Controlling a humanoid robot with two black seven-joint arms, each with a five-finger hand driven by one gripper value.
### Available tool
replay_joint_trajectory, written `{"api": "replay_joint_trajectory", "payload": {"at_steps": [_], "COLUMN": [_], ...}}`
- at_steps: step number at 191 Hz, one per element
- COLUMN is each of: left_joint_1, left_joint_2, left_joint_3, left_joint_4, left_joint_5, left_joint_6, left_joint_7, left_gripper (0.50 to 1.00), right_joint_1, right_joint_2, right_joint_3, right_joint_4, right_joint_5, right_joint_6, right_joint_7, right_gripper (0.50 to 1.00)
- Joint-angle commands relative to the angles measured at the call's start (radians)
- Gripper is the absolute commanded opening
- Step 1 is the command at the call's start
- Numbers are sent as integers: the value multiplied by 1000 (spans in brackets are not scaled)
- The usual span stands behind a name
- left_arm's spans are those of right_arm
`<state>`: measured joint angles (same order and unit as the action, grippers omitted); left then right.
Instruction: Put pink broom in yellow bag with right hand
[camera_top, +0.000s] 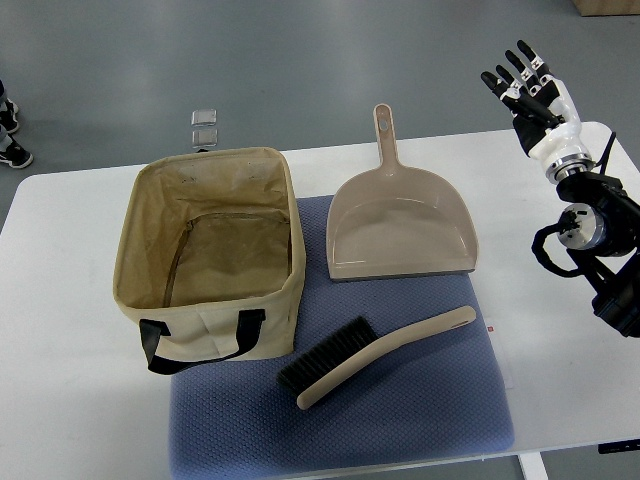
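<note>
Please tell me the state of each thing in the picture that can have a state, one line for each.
Bag: upright, open at the top, empty inside.
Broom: lying flat on the blue mat, not held.
Dustpan: lying flat, empty, handle pointing away from the robot.
Right robot hand: raised at the table's far right, fingers spread, holding nothing.

The bag is matt woven cloth, the broom and dustpan smooth plastic, the mat rough textured fabric, the table smooth.
</note>
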<state>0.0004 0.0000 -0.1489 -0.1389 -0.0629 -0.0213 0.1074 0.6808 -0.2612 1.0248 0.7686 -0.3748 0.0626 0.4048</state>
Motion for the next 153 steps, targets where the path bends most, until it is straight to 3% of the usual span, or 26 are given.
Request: {"api": "replay_joint_trajectory", "payload": {"at_steps": [1, 64, 99, 153], "left_joint_1": [0, 1, 1, 1], "left_joint_2": [0, 0, 0, 0], "left_joint_3": [0, 0, 0, 0], "left_joint_4": [1, 1, 1, 1], "left_joint_5": [0, 0, 0, 0], "left_joint_6": [0, 0, 0, 0], "left_joint_7": [0, 1, 0, 1], "left_gripper": [1000, 1000, 1000, 1000], "right_joint_1": [17, 22, 22, 20], "right_joint_2": [-23, -119, -217, -340], "right_joint_3": [-5, -115, -140, -212], "right_joint_4": [-5, 23, 146, 336], "right_joint_5": [-3, -147, -407, -834], "right_joint_6": [-9, 31, 77, 289], "right_joint_7": [-1, 8, 8, 8], "right_gripper": [930, 930, 930, 930]}}
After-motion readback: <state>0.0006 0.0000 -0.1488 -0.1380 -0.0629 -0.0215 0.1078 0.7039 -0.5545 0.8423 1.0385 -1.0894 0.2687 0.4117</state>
